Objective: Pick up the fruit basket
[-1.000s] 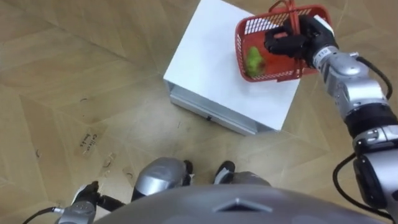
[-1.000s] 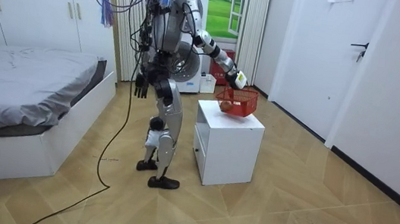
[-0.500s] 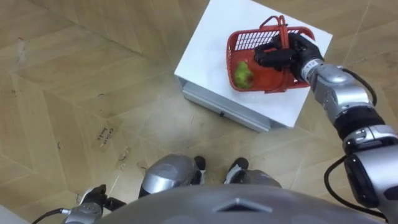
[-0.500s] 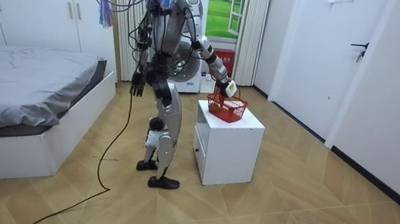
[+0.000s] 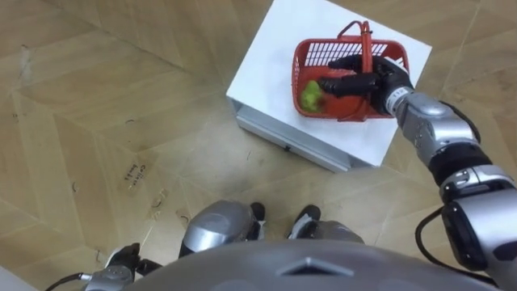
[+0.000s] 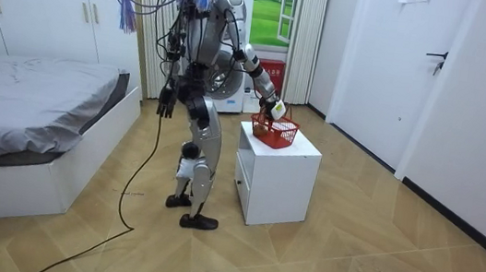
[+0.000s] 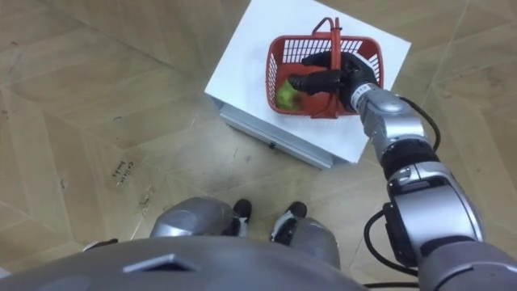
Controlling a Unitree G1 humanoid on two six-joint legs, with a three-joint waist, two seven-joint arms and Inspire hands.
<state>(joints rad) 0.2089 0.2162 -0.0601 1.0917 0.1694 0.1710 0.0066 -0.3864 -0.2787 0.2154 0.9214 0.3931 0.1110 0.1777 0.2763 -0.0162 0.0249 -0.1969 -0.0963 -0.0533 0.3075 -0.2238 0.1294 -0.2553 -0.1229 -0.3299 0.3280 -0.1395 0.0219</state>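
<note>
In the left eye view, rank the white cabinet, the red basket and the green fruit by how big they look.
Largest to smallest:
white box-shaped cabinet
red plastic mesh basket
small green fruit inside the basket

My right hand lies across the red basket and covers part of its floor and the middle of its handle. Whether my palm touches that handle I cannot tell. The green fruit sits just beside my fingertips, its kind unclear. The top edge cuts off the far corner of the white cabinet.
</note>
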